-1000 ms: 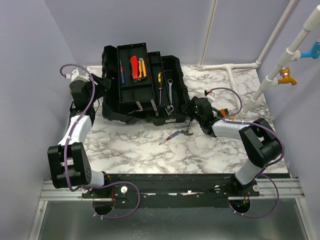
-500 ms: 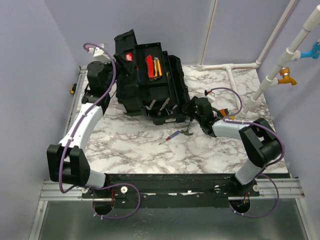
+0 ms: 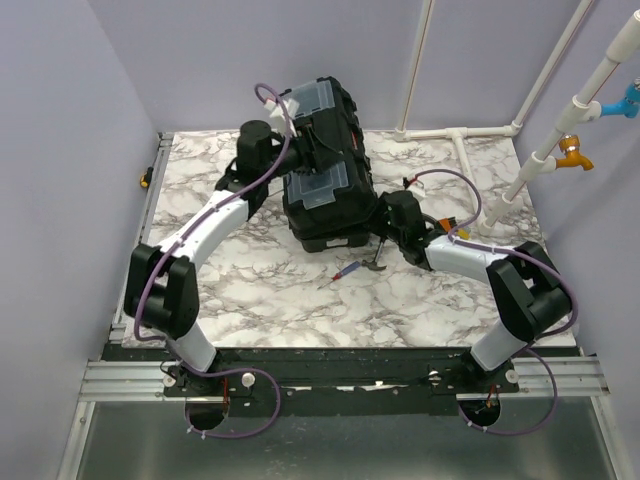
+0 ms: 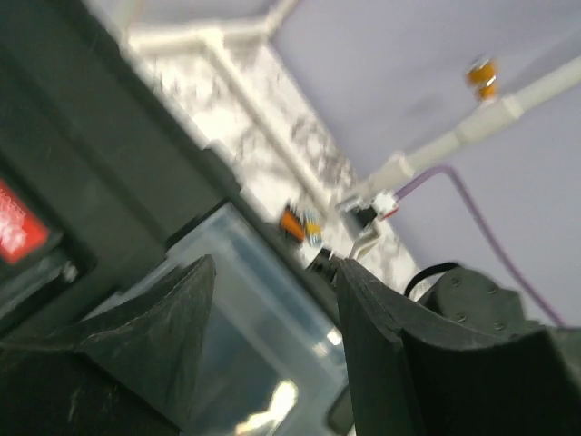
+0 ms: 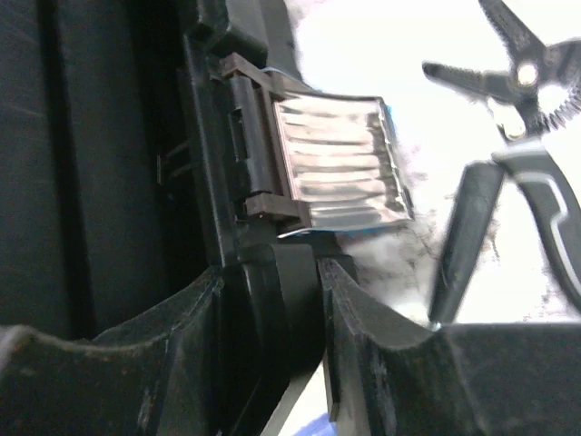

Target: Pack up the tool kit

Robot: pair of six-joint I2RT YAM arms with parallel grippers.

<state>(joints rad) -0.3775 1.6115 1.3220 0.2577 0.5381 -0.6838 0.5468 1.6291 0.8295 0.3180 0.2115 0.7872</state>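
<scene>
black toolbox rim clamped in right jaws, left jaws open over lid compartment

Left arm: white shell on the long link, matte black housings at the joints, blocky black shoulder. Right arm: same white-and-black build. Purple cable run loose outside each arm in loops, with further loops at both bases. Left gripper: two broad black fingers, dull and scuffed. Right gripper: same black pair, rounded at the tips. Small screws noted in the right arm's black housing.
</scene>
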